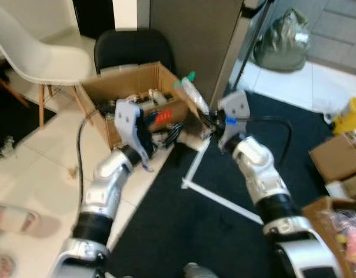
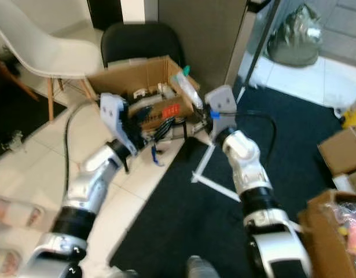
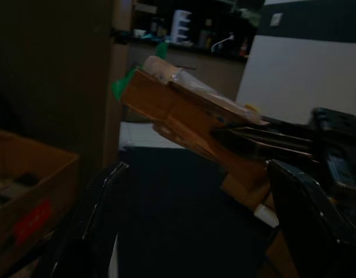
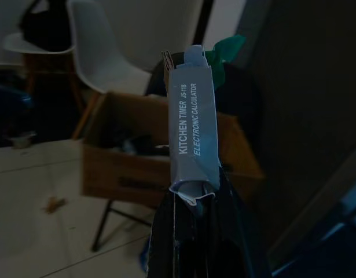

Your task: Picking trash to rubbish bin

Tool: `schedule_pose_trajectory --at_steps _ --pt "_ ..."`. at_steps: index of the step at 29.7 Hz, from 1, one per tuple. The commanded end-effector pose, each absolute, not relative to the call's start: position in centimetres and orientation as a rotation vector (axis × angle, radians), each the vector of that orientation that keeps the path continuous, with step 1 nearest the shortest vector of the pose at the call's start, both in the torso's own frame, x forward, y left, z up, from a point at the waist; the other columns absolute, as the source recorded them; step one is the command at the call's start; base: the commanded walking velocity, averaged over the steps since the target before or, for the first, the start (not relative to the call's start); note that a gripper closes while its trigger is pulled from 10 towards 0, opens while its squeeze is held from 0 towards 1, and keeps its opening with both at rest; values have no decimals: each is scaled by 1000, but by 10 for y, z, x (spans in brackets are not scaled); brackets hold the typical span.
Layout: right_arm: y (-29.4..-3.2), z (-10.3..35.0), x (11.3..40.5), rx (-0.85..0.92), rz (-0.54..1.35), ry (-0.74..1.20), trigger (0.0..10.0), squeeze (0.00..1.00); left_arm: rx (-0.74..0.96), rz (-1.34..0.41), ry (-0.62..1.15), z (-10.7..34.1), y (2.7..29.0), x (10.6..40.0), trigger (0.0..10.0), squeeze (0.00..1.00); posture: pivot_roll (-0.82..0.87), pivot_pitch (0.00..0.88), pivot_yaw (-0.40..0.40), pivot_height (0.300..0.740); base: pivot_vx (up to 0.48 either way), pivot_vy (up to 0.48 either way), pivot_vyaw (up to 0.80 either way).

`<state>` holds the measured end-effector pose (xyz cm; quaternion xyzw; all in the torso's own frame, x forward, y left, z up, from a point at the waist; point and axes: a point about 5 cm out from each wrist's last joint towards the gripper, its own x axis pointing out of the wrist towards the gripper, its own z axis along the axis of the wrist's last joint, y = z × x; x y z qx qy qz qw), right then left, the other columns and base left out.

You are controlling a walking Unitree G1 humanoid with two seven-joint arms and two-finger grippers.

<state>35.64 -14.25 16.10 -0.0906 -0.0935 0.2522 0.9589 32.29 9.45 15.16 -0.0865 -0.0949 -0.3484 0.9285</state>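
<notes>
Kitchen-timer packet (image 4: 192, 136) | clamped in right gripper (image 1: 208, 119) jaws | beside cardboard box (image 1: 117, 87) | left gripper (image 1: 160, 134) jaws wide

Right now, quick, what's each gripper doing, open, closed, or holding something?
Left gripper: open, holding nothing, near the cardboard box.
Right gripper: closed on the kitchen timer package, held up beside the box.

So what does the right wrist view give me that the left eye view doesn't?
Right wrist alone: the package label reads "KITCHEN TIMER JS-118 ELECTRONIC CALCULATOR", and the right gripper is shut on its lower end. Left eye alone: both arms, the left gripper open by the box front, a grey bag, black mat. Both: cardboard box, white chair, black chair.
</notes>
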Motion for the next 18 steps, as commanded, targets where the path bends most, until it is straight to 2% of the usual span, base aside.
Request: schedule_pose_trajectory --at_steps 1,18 --pt "-139 160 356 -174 520 -192 10000 0 -177 -716 -194 151 94 322 10000 0 -60 0 -70 740 368 0 0" --pt "-140 160 356 -174 521 -190 10000 0 -176 -715 -197 151 93 322 10000 0 -55 0 -76 740 368 0 0"
